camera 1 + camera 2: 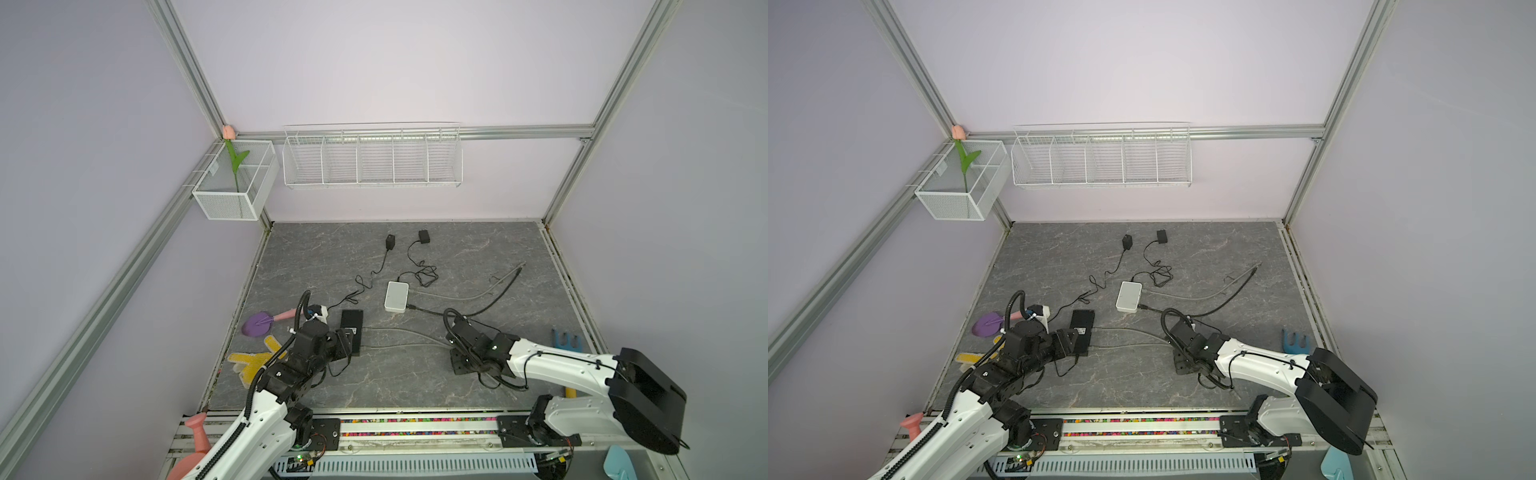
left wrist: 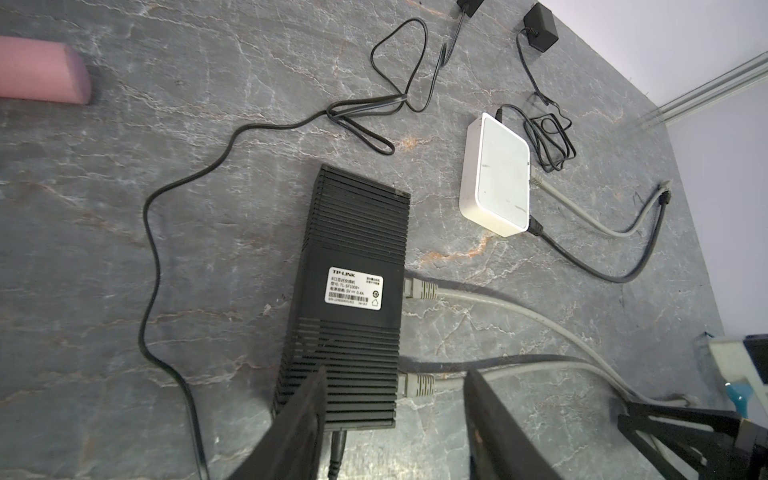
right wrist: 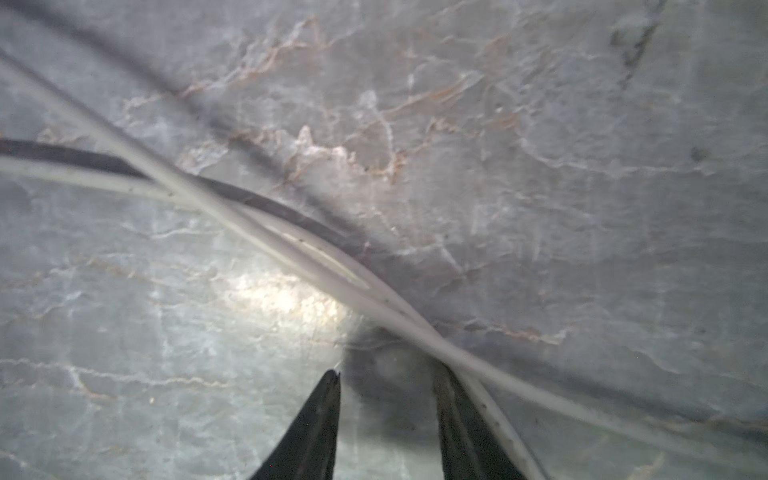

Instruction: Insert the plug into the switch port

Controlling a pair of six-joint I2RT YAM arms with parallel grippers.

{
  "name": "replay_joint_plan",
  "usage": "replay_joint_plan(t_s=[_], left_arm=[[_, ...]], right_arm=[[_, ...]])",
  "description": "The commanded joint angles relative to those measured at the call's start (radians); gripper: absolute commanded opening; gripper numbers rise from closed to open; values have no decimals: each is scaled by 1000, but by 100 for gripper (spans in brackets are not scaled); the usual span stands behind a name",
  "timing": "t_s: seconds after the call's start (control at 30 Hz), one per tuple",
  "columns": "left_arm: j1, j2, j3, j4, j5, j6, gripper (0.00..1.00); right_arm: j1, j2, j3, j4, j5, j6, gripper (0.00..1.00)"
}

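Across the whole floor of the cell lies the grey marble tabletop [image 1: 415, 386]. On the back wall above it hangs a long white wire shelf [image 1: 372, 156], with a smaller mesh basket [image 1: 232, 195] beside it in the corner. Both arms reach in from the near edge.

At the left, the left gripper [image 2: 397, 372] is over the near end of the black switch [image 2: 349, 232]. Its jaws stand apart: one finger [image 2: 301, 424] is above a corner of the switch and the other is out beyond the switch's side, so they are clamped on nothing.

At the right, the right gripper [image 3: 388, 376] points down close to the table. Its jaws are also apart, with bare table between them. One of the grey cables [image 3: 291, 245] passes just by a fingertip [image 3: 449, 407]; whether it touches I cannot tell.

The black switch lies flat with its label up, left of the middle in both top views. A white box [image 1: 396, 296] lies a little behind it, apart from it, with one black and one grey lead in its side. The two grey cables run from the switch towards the right gripper. Two black power adapters [image 1: 390, 241] lie near the back wall.

Smallest are the two grey plugs [image 2: 419, 289], at the switch's side face and touching it. How deep they sit I cannot tell.
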Motion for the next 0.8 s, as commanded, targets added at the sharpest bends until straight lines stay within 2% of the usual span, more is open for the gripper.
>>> replay_joint_plan(t_s=[0.0,0.2,0.53,0.77], left_arm=[[5,-10,-8,-14,0,-9,53],[6,1,-18,5,0,-9,53],[5,38,-16,37,1,-4,53],[6,20,-17,51,7,-6,53]], right_arm=[[-45,22,22,21,26,-25,42],[-123,83,84,44,27,-88,41],[-166,233,263,32,1,-207,42],[-187,192,231,67,-28,-230,42]])
